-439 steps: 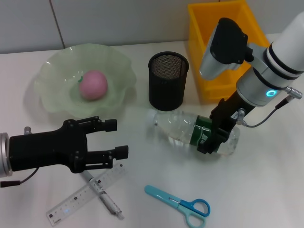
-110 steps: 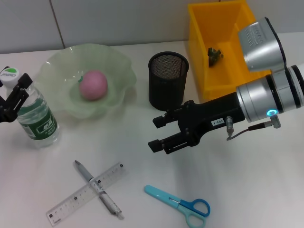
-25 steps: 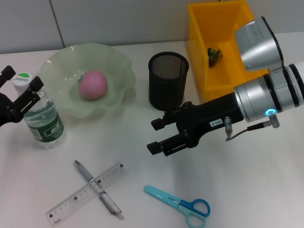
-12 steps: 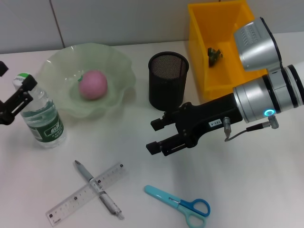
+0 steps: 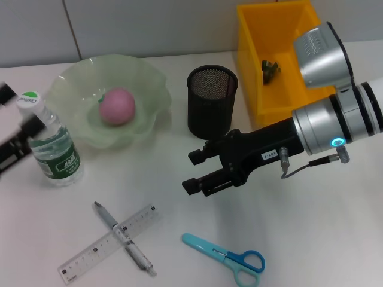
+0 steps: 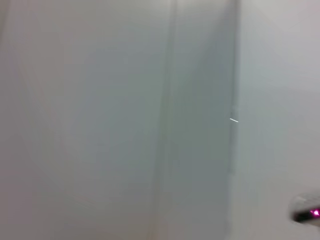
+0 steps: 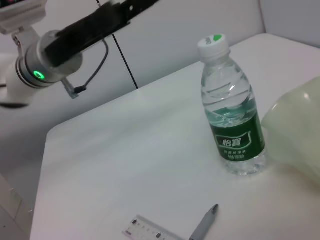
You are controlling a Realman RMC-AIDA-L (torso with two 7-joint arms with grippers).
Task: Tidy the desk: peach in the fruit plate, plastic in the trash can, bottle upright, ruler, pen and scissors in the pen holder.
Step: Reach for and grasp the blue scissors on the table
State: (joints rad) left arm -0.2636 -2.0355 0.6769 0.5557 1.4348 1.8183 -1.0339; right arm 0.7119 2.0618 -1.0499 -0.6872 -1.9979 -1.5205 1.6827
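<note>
Clear plastic water bottle with green label and white cap upright on white surface, just beside pale green wavy glass fruit plate; pink peach in plate. Crumpled dark plastic scrap inside yellow plastic trash bin. Black mesh pen holder between plate and bin, empty as far as visible.

Left to place, judged from layout: clear plastic ruler lying flat near front edge, grey-silver pen crossed over it and touching, blue-handled scissors flat, apart from both.

Right gripper above surface between pen holder and scissors, fingers spread wide, nothing held. Left gripper at far left edge beside bottle, blurred, fingers open, clear of the bottle; nothing held.

Handling guesses: ruler thin, light, stiff, flush to surface, so hard to pinch from above; probably best taken at free end clear of pen, or pen first. Pen light, round, likely to roll and slip; pinch mid-barrel across its width. Scissors heavier, rigid, smooth blades; hold at closed blades near pivot, handles up for dropping in. Mesh holder light, could tip if bumped.
</note>
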